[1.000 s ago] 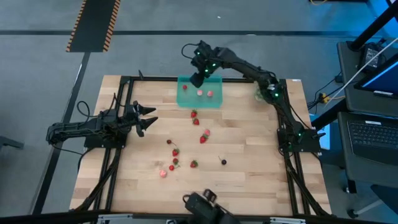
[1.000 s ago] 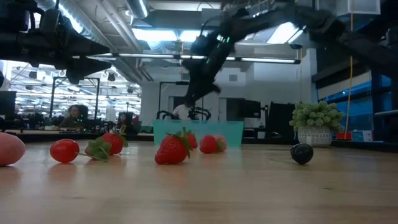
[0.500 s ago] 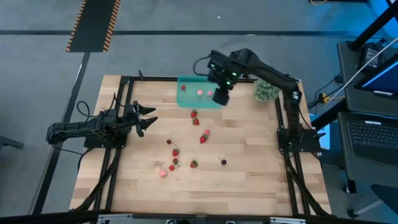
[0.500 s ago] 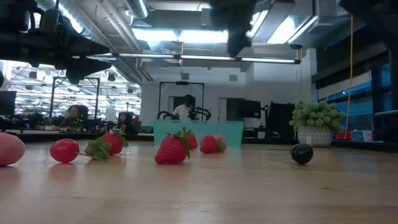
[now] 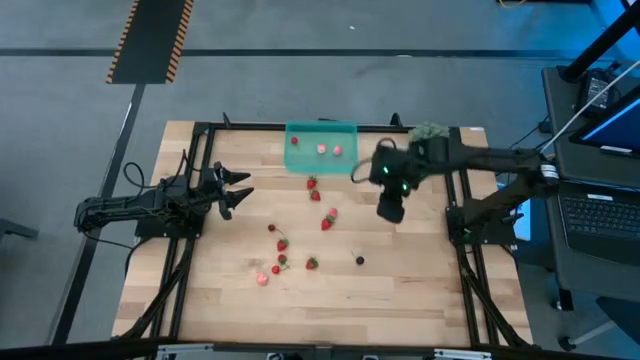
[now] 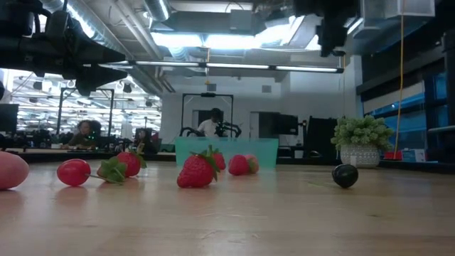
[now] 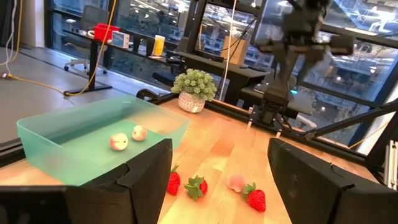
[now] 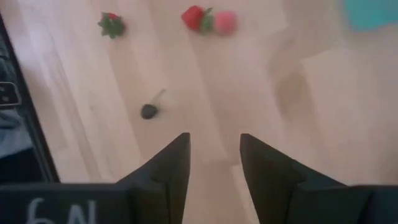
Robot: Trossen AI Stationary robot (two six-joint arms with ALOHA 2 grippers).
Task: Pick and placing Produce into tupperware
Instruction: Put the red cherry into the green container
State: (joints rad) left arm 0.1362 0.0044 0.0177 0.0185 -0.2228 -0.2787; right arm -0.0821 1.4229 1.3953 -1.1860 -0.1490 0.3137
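High view: the tupperware (image 5: 321, 149) sits at the bench's 12 o'clock edge with two pale pink pieces (image 5: 322, 149) and a small red berry inside. On the bare bench (image 5: 420, 290), loose produce lies in a scatter toward 6 o'clock from the container: two red berries (image 5: 314, 188) just outside its near wall, a pink and red pair (image 5: 328, 218) near the middle, a cluster of red and pink pieces (image 5: 275, 262) toward 7 o'clock, and one dark berry (image 5: 360, 260) apart at about 5 o'clock. The right gripper (image 5: 390, 210) hangs above the bench right of centre, at 4 o'clock from the container; its wrist view shows the jaws partly apart with nothing between them, the dark berry (image 8: 149, 111) on the wood beyond. The left gripper (image 5: 237, 192) waits at the 9 o'clock side, jaws spread wide and empty. A green leafy clump (image 5: 428, 132) in a pot stands at the 1 o'clock corner.
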